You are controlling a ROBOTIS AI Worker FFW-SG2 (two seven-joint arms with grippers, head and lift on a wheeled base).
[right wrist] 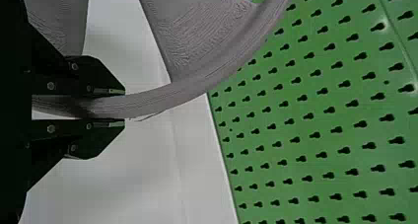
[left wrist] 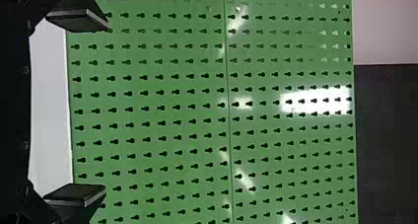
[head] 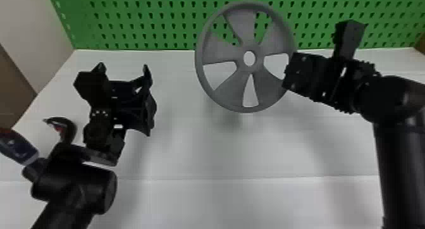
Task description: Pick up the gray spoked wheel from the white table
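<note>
The gray spoked wheel is up off the white table, its open face turned toward the head camera and its shadow on the tabletop beneath its lower rim. The upper part of the wheel lies across the green pegboard in the head view, the lower part across the table.

The right gripper has the wheel by the rim, on the side toward the right arm. In the right wrist view, the black fingers of the right gripper are closed on that rim, one on each side of it, and the rim curves out past their tips, with spokes to one side.

The right arm comes in from the bottom edge near the right side, its thick black link rising steeply to a rounded joint. There it bends sharply, and the wrist reaches inward across the table to the wheel, with a black block standing out from it.

The left gripper is over the table, well apart from the wheel, and its fingers stand wide apart with nothing between them, aimed at the pegboard. The left arm slants up from the bottom left corner to a fat cylindrical joint, then on through the wrist toward the board.
</note>
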